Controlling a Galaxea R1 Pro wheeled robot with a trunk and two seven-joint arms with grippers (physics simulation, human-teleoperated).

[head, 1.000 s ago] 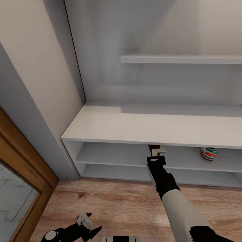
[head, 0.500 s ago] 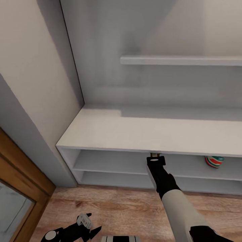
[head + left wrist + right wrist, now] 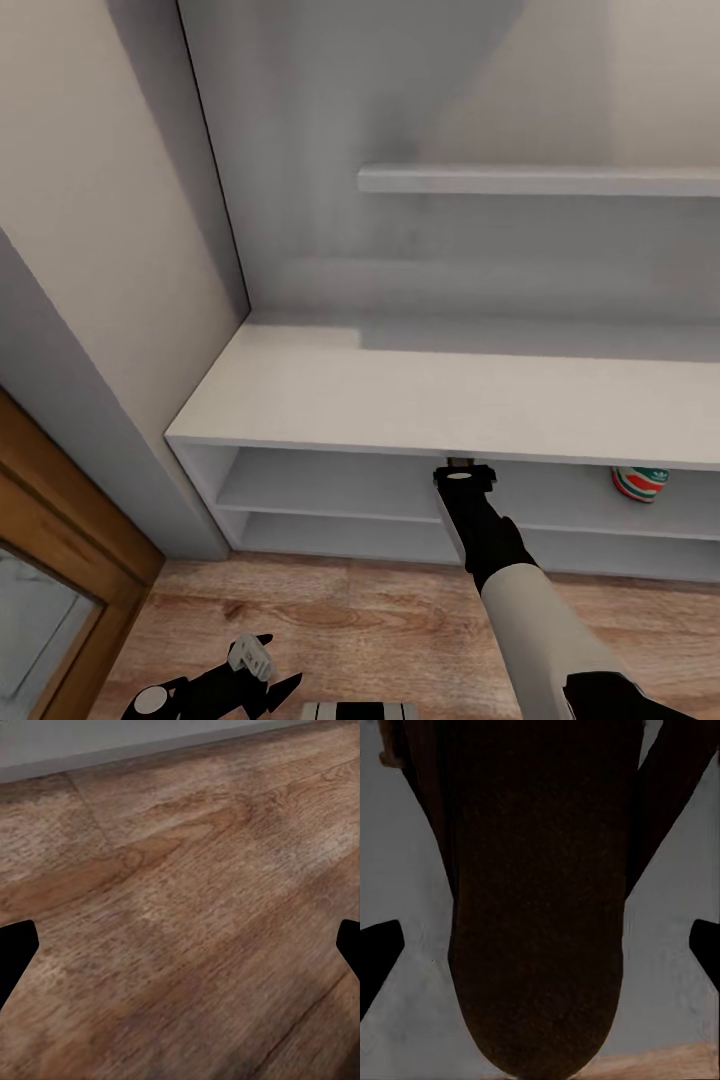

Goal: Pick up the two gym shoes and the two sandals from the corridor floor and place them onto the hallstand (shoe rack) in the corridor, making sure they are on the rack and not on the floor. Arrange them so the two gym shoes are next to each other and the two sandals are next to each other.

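The hallstand [image 3: 400,390] is a pale grey unit with a wide bench top and two low open shelves. My right arm [image 3: 480,530] reaches into the upper shelf, its gripper tucked under the bench edge. In the right wrist view a dark brown sandal [image 3: 540,870] lies on the grey shelf between the fingers of my right gripper [image 3: 540,945], which stand wide apart and clear of it. A sliver of that sandal [image 3: 460,461] peeks out in the head view. One gym shoe [image 3: 640,483] sits on the same shelf further right. My left gripper [image 3: 268,668] hangs open and empty over the corridor floor [image 3: 180,870].
A wooden door frame [image 3: 60,480] and a grey wall post [image 3: 100,400] stand left of the rack. A wall shelf [image 3: 540,180] hangs above the bench. Wood plank floor [image 3: 380,610] runs along the rack's front.
The head camera has shifted slightly. My right gripper has pushed deeper under the bench top, so its fingers and most of the sandal are now hidden in the head view. The left arm is still.
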